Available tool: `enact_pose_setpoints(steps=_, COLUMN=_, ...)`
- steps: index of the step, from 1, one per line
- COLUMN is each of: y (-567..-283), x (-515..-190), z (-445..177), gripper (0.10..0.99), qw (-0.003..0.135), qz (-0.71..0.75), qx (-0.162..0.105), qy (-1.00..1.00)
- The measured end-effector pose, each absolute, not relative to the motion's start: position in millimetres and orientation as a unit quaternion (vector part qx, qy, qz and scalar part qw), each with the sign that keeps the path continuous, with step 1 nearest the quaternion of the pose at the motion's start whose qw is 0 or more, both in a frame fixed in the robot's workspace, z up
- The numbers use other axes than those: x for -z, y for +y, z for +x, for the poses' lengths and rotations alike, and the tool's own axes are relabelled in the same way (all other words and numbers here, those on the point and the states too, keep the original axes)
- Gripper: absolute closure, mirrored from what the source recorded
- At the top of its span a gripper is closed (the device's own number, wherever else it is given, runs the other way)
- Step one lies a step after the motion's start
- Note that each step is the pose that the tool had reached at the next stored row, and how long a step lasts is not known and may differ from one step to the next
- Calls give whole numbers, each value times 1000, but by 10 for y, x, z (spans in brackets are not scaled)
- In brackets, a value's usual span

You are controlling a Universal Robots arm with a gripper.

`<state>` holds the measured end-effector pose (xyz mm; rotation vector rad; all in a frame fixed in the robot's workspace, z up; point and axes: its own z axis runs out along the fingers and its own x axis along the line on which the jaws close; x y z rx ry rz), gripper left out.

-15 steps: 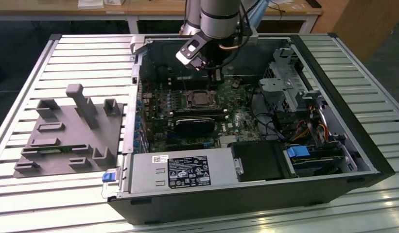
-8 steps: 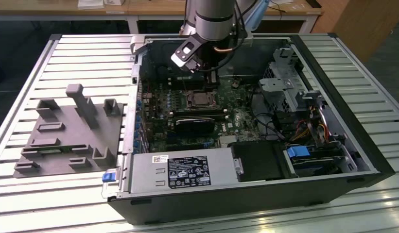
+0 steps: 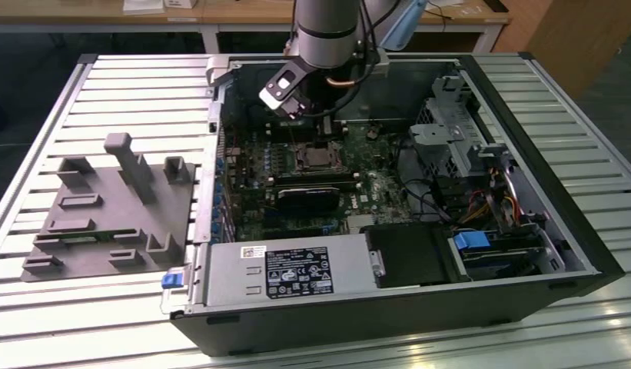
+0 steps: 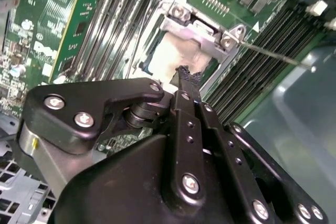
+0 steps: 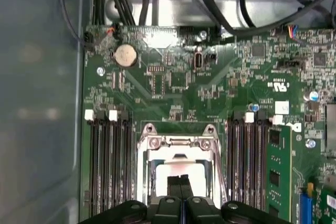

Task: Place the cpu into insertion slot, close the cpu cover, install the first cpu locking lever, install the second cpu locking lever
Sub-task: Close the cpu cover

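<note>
1. My arm (image 3: 329,27) is a smooth silver-grey tube, with a pale blue cap (image 3: 404,24) on the exterior view's right.
2. A silver block (image 3: 280,86) with dark holes sits at my wrist, and thin cables (image 3: 348,80) loop beside it.
3. My claw (image 4: 184,73) is matte black, with rounded links (image 4: 100,103) and flat bars studded with silver screws (image 4: 190,183).
4. My fingers (image 5: 174,186) are slim black strips; in the second wrist view their tips look rough-textured.
5. A grey metal bracket (image 4: 29,140) carries a small yellow mark (image 4: 34,143).

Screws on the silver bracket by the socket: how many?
2: a screw at one end of the bracket, another at the other. The gripper covers part of the socket, so more may exist.
</note>
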<state>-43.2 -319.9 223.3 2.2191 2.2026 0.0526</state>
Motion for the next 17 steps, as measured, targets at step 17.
enact_pose_setpoints(steps=17, y=-3210, x=-2174, z=-492, gripper=984, qw=7, qz=705, qx=-17, qy=709)
